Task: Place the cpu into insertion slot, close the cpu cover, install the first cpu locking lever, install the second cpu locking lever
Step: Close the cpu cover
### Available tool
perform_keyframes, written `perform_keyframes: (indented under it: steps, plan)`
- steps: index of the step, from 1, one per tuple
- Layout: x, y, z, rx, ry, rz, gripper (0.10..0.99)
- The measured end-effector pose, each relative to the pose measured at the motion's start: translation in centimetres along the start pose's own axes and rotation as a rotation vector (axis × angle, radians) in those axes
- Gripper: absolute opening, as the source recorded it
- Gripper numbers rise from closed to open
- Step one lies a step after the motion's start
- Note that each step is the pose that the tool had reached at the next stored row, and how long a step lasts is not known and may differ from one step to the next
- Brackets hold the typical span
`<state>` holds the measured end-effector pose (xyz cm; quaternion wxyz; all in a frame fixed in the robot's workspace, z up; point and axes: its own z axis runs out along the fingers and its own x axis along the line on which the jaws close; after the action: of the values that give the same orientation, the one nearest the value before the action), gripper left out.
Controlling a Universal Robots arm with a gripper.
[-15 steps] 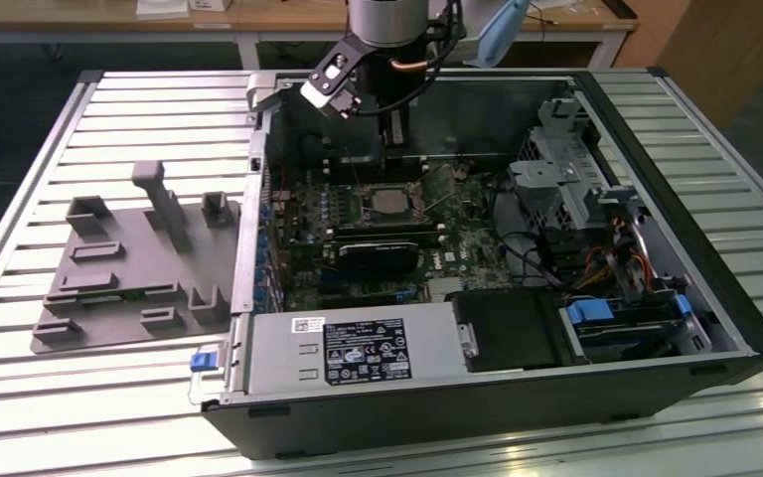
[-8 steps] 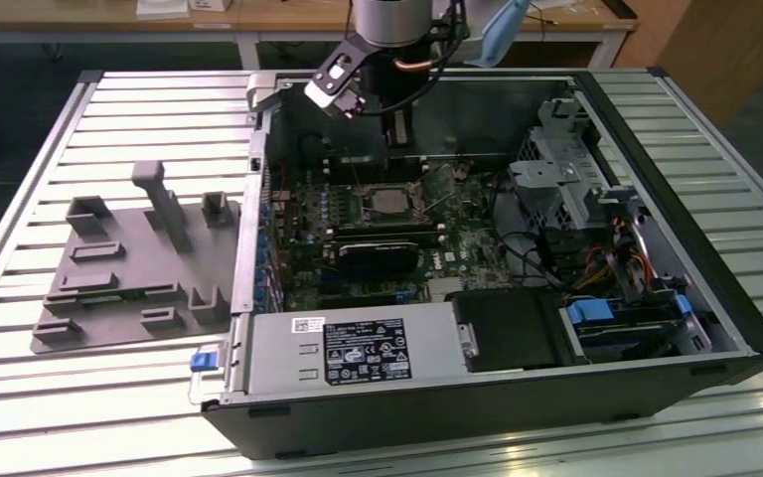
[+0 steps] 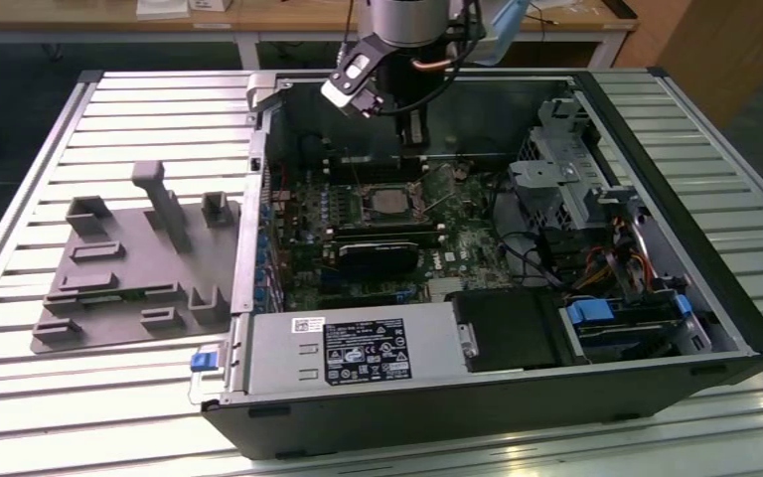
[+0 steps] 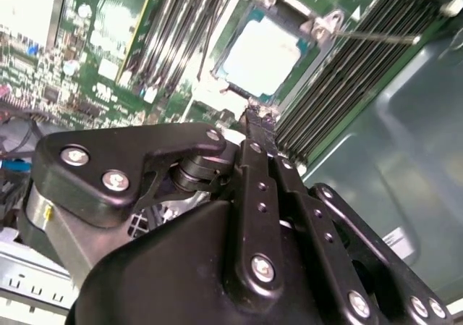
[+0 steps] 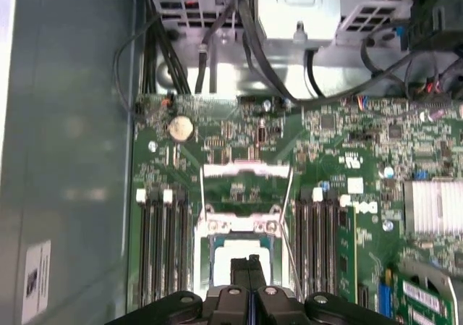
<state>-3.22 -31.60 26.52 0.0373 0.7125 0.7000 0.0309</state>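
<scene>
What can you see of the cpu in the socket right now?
The flat square chip with a pale silver-grey metal top lies level in the silver-rimmed square socket on the green circuit board. Its top shows bare and bright. The thin silver frame cover looks swung back off it. The shut black tool hangs over one edge; contact cannot be told.

From my station I see a pale metal table [image 3: 116, 99] with a slatted top carrying everything. A black computer case [image 3: 488, 417] lies on its side on the slats, open face up, toward the exterior view's right. Just beside it, on the exterior view's left, a flat grey fixture plate [image 3: 116, 298] with upright blocks rests on the same slats.
</scene>
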Motion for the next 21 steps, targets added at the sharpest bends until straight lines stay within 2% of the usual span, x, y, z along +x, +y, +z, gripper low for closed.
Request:
perform_keyframes:
  steps: [21]
  plan:
    - [0.13, 6.26, 0.64, 0.0, 0.0, 0.0, 0.106]
